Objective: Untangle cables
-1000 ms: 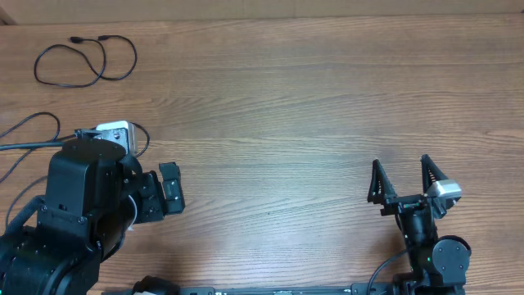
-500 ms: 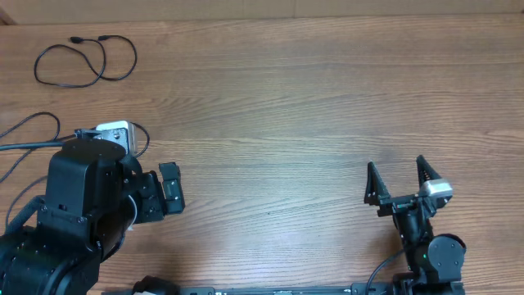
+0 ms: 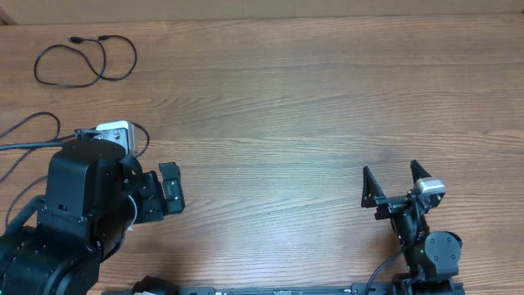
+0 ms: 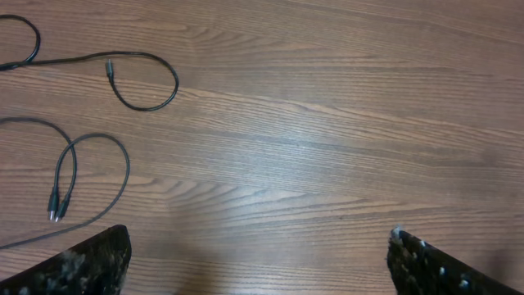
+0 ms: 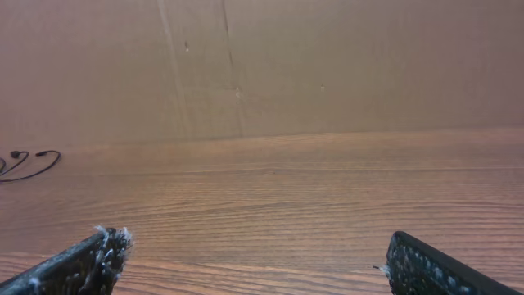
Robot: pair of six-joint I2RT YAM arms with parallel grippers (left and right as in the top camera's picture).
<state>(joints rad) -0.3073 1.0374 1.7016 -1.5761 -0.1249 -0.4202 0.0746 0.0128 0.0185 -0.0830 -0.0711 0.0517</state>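
Cables (image 4: 146, 108) looped far left, long axis across table (image 3: 286, 98), plugs toward far edge, both jaws wide open, empty

I count two arms, my left arm (image 3: 78, 205) and my right arm (image 3: 430, 246), with one pair of jaws each. One surface (image 3: 286, 98). Two black cables show plainly: the corner cable (image 3: 103, 72), with two plug ends, and the left-edge cable (image 3: 37, 116). I cannot make out a third.

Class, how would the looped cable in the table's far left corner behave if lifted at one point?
Thin and lying in loose curves, the cable would probably droop limply. It looks light for its length. Its crossing loops might snag when pulled.
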